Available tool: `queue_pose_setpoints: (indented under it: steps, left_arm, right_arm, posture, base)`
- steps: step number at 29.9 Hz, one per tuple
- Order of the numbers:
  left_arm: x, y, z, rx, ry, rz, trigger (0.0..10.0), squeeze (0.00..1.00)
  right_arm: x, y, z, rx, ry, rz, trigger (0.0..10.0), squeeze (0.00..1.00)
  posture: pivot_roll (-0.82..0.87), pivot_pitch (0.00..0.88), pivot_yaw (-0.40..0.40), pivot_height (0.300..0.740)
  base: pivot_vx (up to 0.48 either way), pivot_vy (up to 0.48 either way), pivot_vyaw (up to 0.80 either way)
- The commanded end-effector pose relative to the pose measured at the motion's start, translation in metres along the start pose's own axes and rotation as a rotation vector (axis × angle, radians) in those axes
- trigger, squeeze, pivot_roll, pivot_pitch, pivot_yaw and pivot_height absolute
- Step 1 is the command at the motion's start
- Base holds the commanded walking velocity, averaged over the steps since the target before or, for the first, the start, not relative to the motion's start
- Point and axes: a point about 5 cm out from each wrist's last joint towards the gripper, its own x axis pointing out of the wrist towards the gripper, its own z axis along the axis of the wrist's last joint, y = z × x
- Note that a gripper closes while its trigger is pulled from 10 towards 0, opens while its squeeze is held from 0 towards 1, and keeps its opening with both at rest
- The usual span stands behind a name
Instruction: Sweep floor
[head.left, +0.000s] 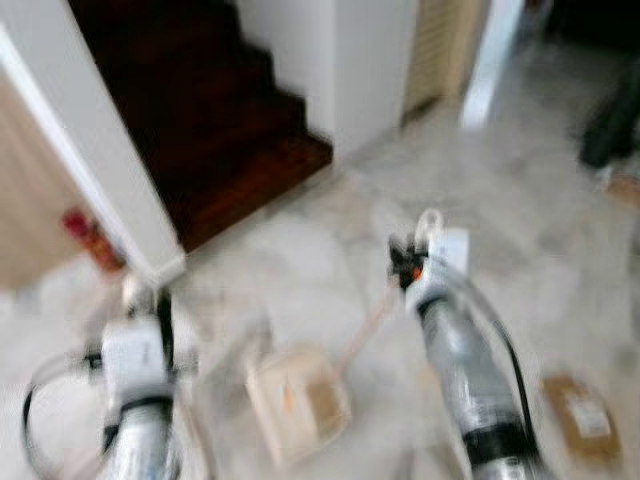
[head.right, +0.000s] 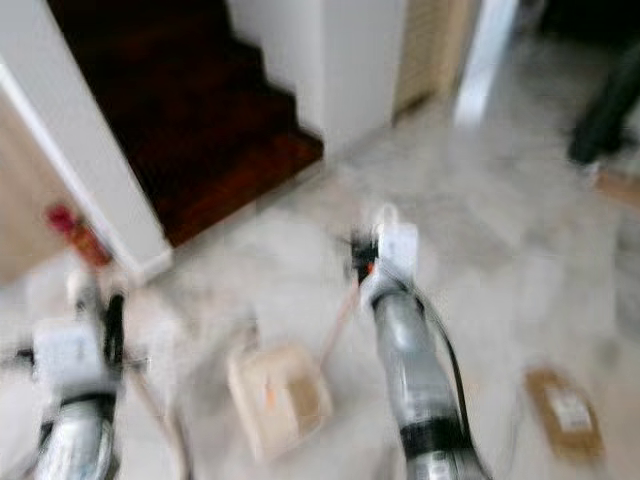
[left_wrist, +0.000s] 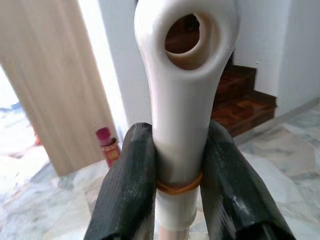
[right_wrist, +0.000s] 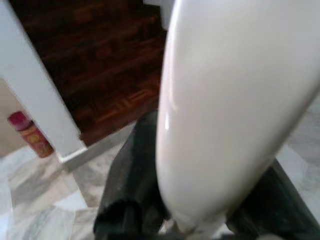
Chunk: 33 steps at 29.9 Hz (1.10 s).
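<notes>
Pale marble floor with grey veins lies under us, and the head views are blurred. We take the dark wooden staircase as our landmark; it rises behind a white wall edge.

Our left gripper is low in the head view, on the near side of the staircase and more to our left. Its two black fingers are pressed against a white plastic handle, one on each side, so they pinch it. This handle ends in a loop with a round hole, and an orange rubber band goes around it between the fingers. Which tool this handle belongs to, we cannot tell.

Our right gripper is in front of the staircase, toward our right. In its wrist view a thick white handle sits between the black fingers, which close around it. A thin pale stick goes from this gripper down to a beige dustpan, which rests on the floor between our two arms, nearer to us than the staircase.

A small red bottle stands on the floor beside the wall edge, at the left of the staircase, near a light wooden panel. A brown flat packet lies on the floor far to the right of the staircase, beside our right arm.
</notes>
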Motion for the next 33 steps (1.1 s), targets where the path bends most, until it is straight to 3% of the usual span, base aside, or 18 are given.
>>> queue_pose_setpoints:
  steps: [1, 6, 23, 33]
  left_arm:
    - [0.0022, 0.0038, 0.0083, 0.015, -0.041, 0.006, 10.0, 0.0]
    - [0.0022, 0.0039, 0.0084, 0.016, -0.04, 0.003, 10.0, 0.0]
    - [0.0021, 0.0037, 0.0086, 0.019, -0.039, 0.001, 10.0, 0.0]
    - [0.0023, 0.0034, 0.0081, 0.019, -0.037, 0.0, 10.0, 0.0]
  right_arm:
    - [0.0037, 0.0094, 0.0155, 0.011, -0.065, 0.03, 10.0, 0.0]
    - [0.0034, 0.01, 0.0155, 0.013, -0.067, 0.031, 10.0, 0.0]
    - [0.0032, 0.0113, 0.0157, 0.016, -0.069, 0.037, 10.0, 0.0]
    - [0.0037, 0.0119, 0.0155, 0.021, -0.065, 0.041, 10.0, 0.0]
  posture:
    - [-0.14, 0.043, 0.022, 0.74]
    - [-0.14, 0.046, 0.026, 0.74]
    - [-0.14, 0.049, 0.027, 0.74]
    - [-0.14, 0.05, 0.025, 0.74]
  base:
    - [0.0, 0.394, 0.0]
    - [0.0, 0.394, 0.0]
    - [0.0, 0.39, 0.78]
    - [0.0, 0.386, 0.0]
